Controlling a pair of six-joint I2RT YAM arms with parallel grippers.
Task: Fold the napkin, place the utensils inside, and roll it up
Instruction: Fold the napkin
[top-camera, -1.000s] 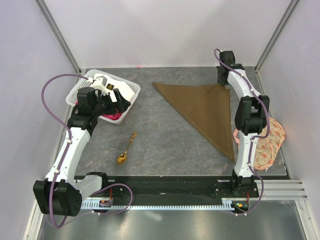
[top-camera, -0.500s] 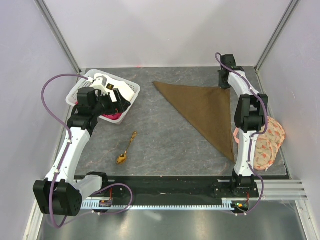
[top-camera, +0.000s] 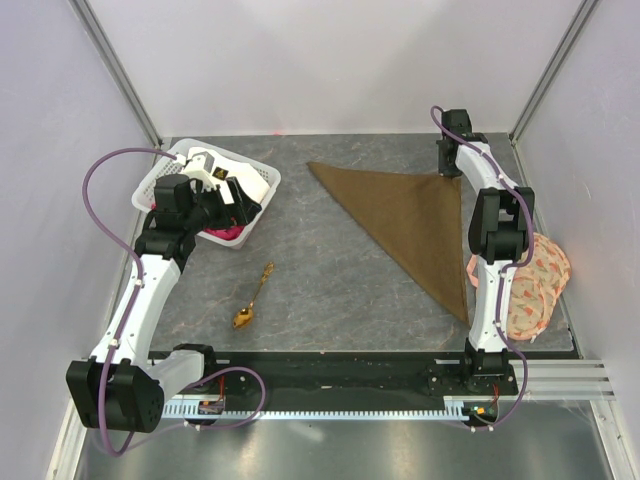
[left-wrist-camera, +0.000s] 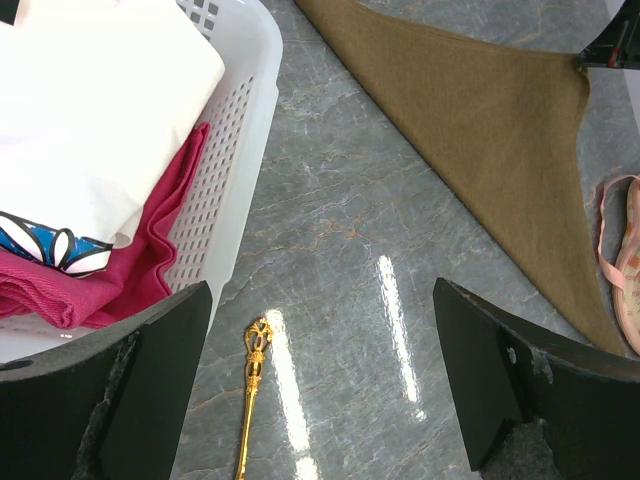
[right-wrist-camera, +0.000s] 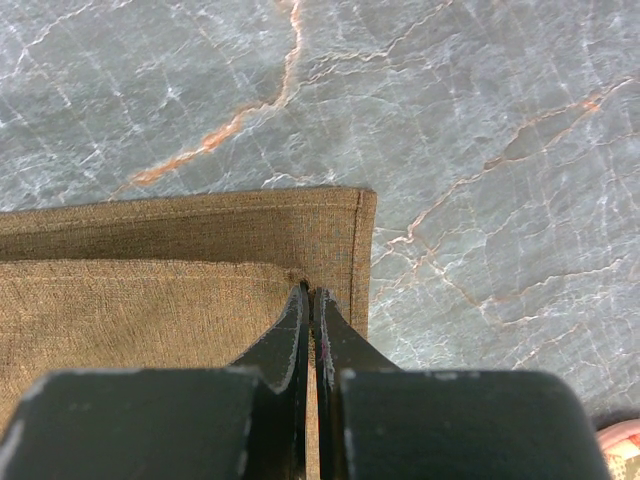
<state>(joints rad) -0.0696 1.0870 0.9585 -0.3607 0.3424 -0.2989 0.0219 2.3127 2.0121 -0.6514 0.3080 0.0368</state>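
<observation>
left end effector (left-wrist-camera: 322, 375): fingers apart, above spoon (top-camera: 254, 297) handle | right end effector (right-wrist-camera: 311, 300): clamped on folded napkin (top-camera: 410, 215) far corner | spoon: on worktop (top-camera: 320, 260), apart from napkin

The top view looks down from behind; the left wrist slants across the table (top-camera: 330, 275), the right sits close, all sharing the napkin (top-camera: 410, 220).

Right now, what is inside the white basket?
In the basket, a white cloth lies on top of a magenta cloth, with a blue-and-white patterned edge showing between them. Anything beneath those is covered.
</observation>
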